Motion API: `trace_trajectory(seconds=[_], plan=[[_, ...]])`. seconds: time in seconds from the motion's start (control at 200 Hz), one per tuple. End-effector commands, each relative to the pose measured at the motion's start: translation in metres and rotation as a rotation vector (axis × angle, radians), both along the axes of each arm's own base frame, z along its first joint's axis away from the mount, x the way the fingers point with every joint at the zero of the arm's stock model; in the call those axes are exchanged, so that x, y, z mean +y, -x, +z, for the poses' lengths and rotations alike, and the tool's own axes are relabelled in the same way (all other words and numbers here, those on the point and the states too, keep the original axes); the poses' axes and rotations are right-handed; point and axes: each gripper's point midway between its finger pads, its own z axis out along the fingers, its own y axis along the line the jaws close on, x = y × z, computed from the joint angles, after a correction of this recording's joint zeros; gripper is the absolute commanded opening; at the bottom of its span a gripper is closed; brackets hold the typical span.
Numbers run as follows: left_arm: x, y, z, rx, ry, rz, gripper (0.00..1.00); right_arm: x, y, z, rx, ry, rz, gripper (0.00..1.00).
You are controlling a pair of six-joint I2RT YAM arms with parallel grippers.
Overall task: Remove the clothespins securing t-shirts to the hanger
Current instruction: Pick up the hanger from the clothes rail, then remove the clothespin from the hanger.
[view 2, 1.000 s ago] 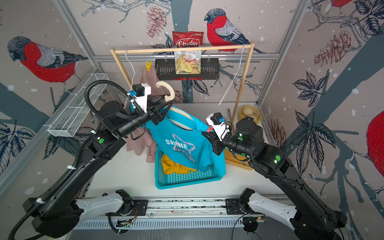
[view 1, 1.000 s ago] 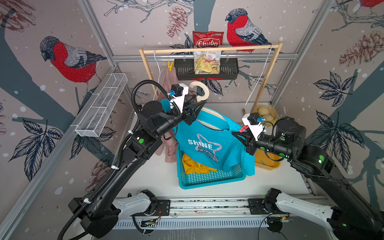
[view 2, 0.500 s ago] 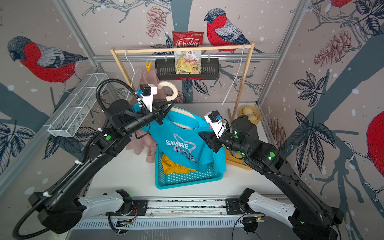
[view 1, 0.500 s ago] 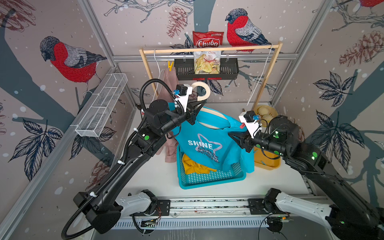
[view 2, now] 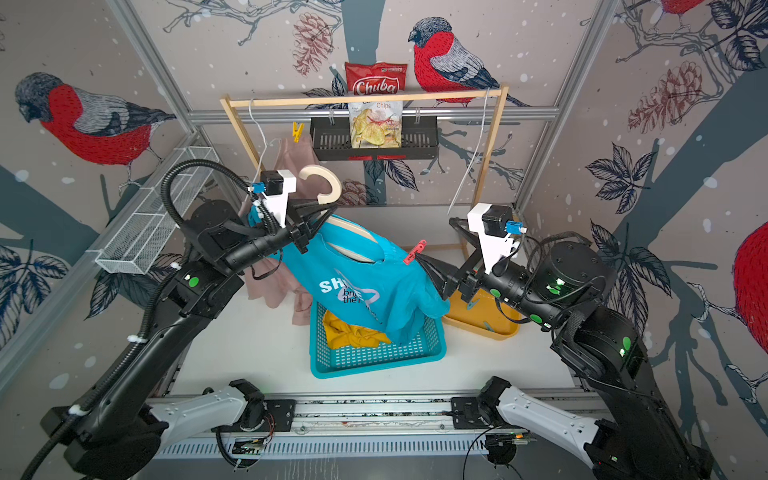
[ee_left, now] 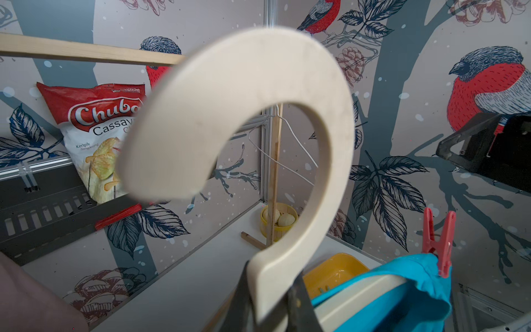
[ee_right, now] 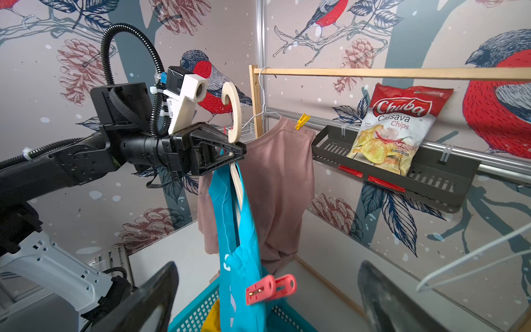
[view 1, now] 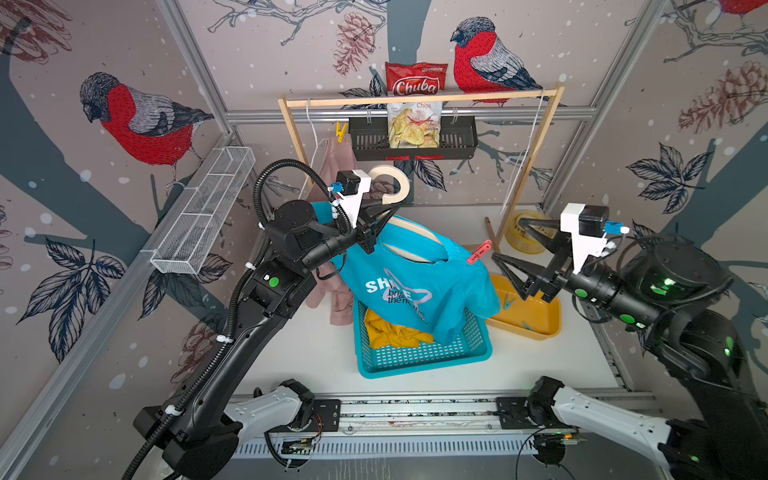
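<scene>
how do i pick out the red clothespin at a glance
Find the teal t-shirt over the blue basket. The red clothespin grips its shoulder nearest the right gripper; the yellow clothespin is farther back, on the pink t-shirt.

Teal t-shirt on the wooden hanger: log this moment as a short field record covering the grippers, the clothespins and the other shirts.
left gripper: shut on the neck of the wooden hanger, holding it up
right gripper: open, facing the red clothespin, not closed on it
red clothespin: clipped on the shoulder of the teal t-shirt
pink t-shirt: hanging on the rack, yellow clothespin on it
yellow t-shirt: in the teal basket
yellow tray: two pale clothespins inside
</scene>
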Motion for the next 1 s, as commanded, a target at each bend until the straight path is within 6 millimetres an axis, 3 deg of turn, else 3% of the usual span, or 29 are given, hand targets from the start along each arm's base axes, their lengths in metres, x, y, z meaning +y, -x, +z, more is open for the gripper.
trace_trajectory(seconds=[0.0, 0.225, 0.335, 0.585, 0.815, 0.996], plan=[[0.003, 0.013, 0.011, -0.024, 0.044, -0.083, 0.0, 0.011, 0.01, -0.006, 0.02, 0.019, 0.088, 0.96], [0.006, 0.019, 0.008, -0.022, 0.046, -0.108, 0.0, 0.03, -0.002, -0.021, 0.084, 0.036, 0.12, 0.88], [0.007, 0.018, 0.006, -0.018, 0.043, -0.102, 0.0, 0.034, -0.008, -0.025, 0.098, 0.019, 0.131, 0.79], [0.01, 0.015, 0.005, -0.029, 0.036, -0.073, 0.0, 0.036, -0.025, -0.04, 0.197, -0.025, 0.176, 0.51], [0.012, 0.01, 0.003, -0.03, 0.029, -0.041, 0.0, 0.034, -0.034, -0.046, 0.251, -0.067, 0.214, 0.47], [0.013, 0.008, 0.001, -0.03, 0.027, -0.03, 0.0, 0.033, -0.034, -0.047, 0.254, -0.078, 0.24, 0.32]])
